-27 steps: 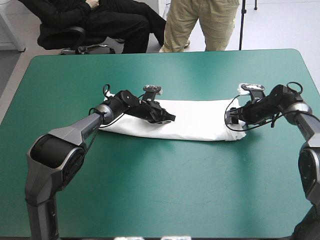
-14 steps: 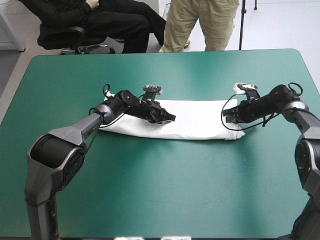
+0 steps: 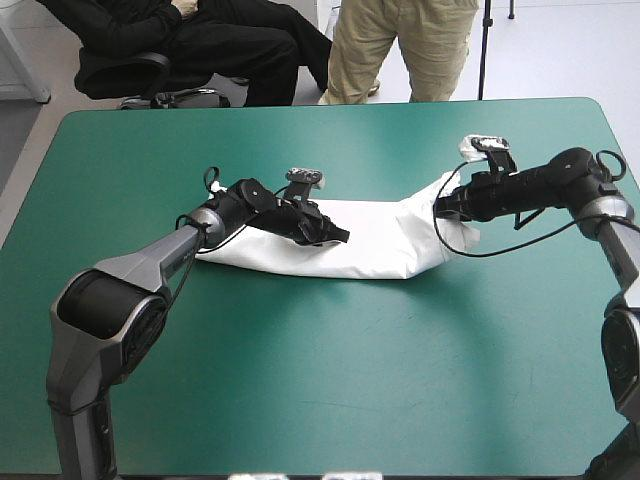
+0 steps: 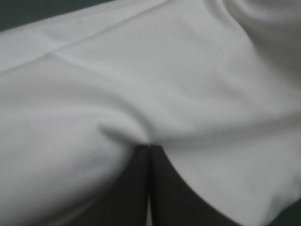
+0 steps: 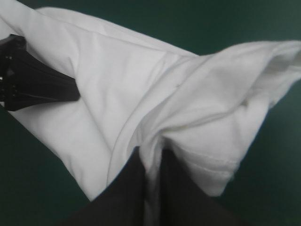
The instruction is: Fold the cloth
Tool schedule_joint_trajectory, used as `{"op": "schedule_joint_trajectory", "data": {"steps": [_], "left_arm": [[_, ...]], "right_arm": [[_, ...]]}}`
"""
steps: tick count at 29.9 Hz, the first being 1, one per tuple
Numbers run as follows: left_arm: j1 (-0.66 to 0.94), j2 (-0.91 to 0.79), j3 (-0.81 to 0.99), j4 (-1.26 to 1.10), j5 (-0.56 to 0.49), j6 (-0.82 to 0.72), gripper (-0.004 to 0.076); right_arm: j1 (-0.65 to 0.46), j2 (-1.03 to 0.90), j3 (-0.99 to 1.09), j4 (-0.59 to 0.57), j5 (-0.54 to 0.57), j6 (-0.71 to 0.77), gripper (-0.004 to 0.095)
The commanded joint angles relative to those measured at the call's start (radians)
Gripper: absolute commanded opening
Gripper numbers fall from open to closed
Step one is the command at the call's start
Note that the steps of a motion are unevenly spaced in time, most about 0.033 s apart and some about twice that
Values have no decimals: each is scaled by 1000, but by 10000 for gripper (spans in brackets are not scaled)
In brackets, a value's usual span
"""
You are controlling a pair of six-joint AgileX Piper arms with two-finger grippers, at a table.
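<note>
Teal-green table (image 3: 300,400) bears the white T-shirt (image 3: 375,245), folded into a long band across its middle. The right gripper (image 3: 443,205) pinches the band's right end, held above the cover. The left gripper (image 3: 335,235), fingers pressed together, rests against the left half.

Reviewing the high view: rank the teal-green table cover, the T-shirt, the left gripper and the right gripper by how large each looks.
1. The table cover, by far the largest.
2. The T-shirt.
3. The left gripper and right gripper look alike in size, so I leave them unranked.
</note>
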Motion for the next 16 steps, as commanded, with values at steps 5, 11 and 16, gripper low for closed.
{"op": "schedule_joint_trajectory", "data": {"steps": [5, 11, 16], "left_arm": [[100, -318, -140, 107, 145, -25, -17], [194, -526, -241, 372, 302, -130, -17], [234, -660, -265, 532, 358, -252, -17]], "right_arm": [[128, -56, -209, 51, 30, 71, -1], [330, 6, -396, -71, 8, 225, -1], [492, 121, -581, -212, -2, 356, -1]]}}
